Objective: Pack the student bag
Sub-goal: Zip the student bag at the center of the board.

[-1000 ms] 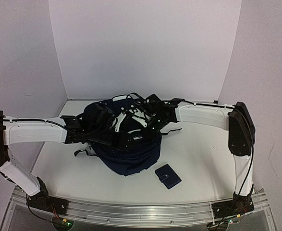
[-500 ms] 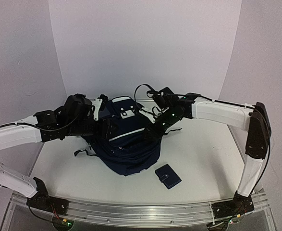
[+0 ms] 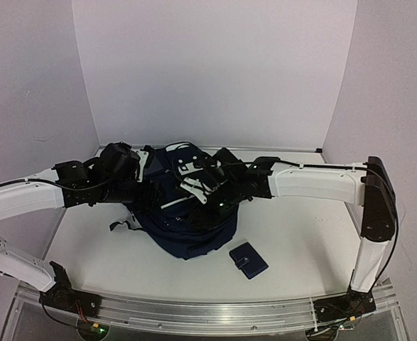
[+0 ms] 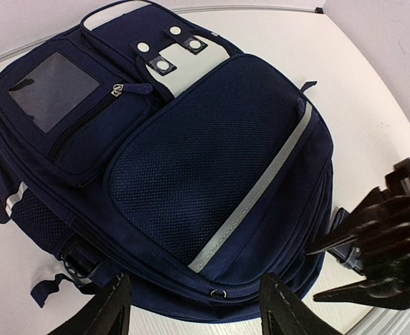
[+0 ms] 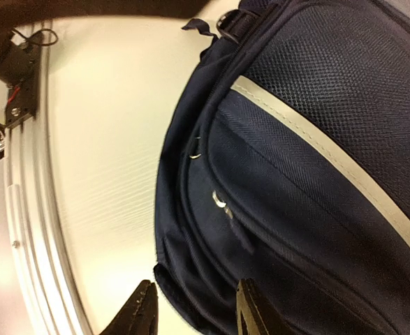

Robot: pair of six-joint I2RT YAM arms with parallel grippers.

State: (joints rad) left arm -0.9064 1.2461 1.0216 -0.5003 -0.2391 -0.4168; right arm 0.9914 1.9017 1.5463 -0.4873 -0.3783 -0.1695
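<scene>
1 student bag [image 3: 187, 231] is laid along 12–6 o'clock, top at 12; left gripper [image 4: 194, 301] and right gripper [image 5: 196, 307] are spread, empty.

The white table [image 3: 300, 227] carries two things. The student bag [image 3: 187, 238] lies on it near the middle, front pockets facing up, with a loose strap end resting on the surface at its left side. A small navy wallet [image 3: 248, 260] lies closed near the bag's near right corner, not touching it. A metal rail [image 3: 208, 312] runs along the table's near edge.
</scene>
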